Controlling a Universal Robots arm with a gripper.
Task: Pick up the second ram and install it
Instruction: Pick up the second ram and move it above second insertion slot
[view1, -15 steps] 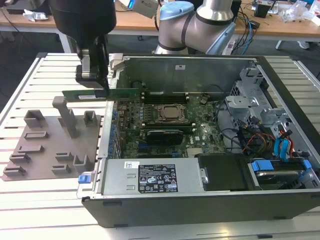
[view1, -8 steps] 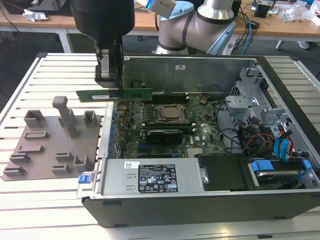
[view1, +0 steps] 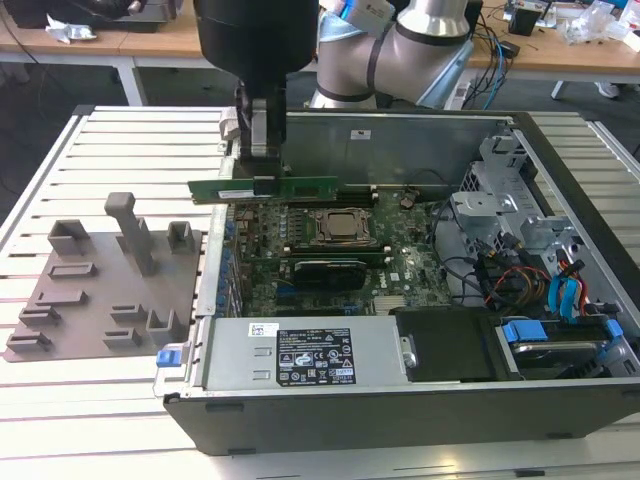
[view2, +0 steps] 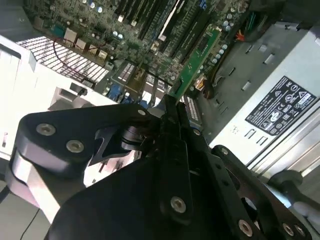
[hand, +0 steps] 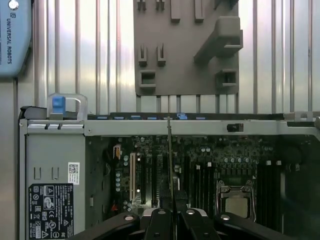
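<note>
1. The arm (view1: 405, 45) is seen at the far side in the exterior view. It has silver tubes and a grey joint, and it bends toward the exterior view's left.
2. The wrist (view1: 255, 35) is a wide black body that points straight down.
3. Below it the gripper (view1: 262, 172) hangs vertical, with its fingers (view1: 265, 130) close together.
4. The jaws are closed on the ram (view1: 310, 187), near the middle of its length, and the ram lies level.
5. In both wrist views the gripper (view2: 170, 107) (hand: 172, 202) shows black links with silver screws that spread to both sides. The fingers meet in the middle, with the ram (view2: 197, 60) (hand: 170, 150) between them.
</note>
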